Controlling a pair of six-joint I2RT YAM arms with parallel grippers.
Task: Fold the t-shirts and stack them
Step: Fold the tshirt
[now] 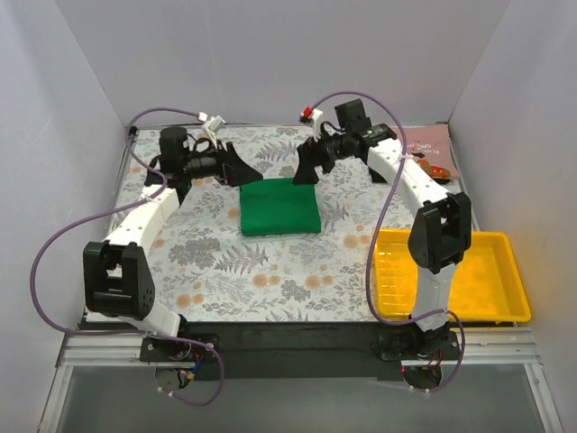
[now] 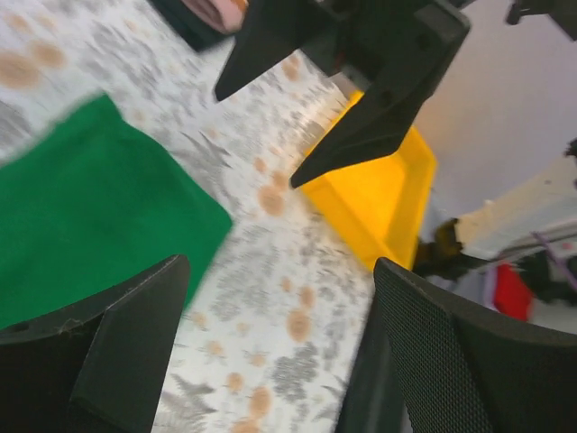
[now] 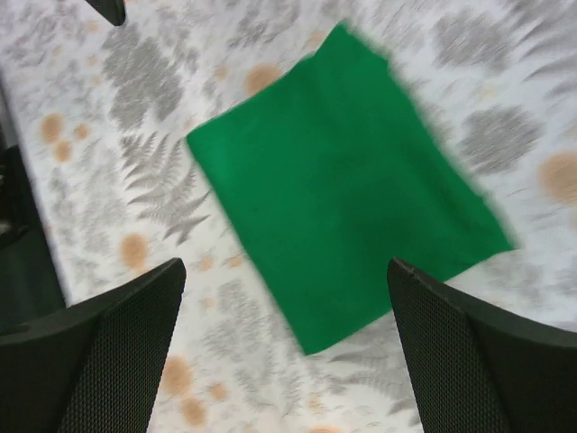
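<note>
One yellow tray (image 1: 448, 317) sits nearest me, at the right near corner of the tabletop (image 1: 225, 271). Beyond it, in the middle of the patterned tabletop, lies the green shirt (image 1: 279, 207), folded into a flat, roughly square packet with fairly even edges. Just past its far edge hang both of my tools. The left tool (image 1: 245, 168) is off the far left corner and the right tool (image 1: 306, 170) is off the far right corner, with their tips turned toward each other. Both are released, jaws spread wide with nothing between them, and neither touches the cloth. Farthest back, in the far right corner, lies the pink shirt (image 1: 431, 144). My left wrist view hints at something dark beside it, but it is too blurred to name.

I judge the green packet light and limp. It has no stiffness, so lifted by one corner it would droop and its layers would slide open. To move it, I would pinch through all layers at two corners of one edge, one tool each, and carry it taut and low. The pink shirt should behave likewise. I would take it at its nearest free edge, pressing down so the pads catch a fold rather than skid over the tabletop.
</note>
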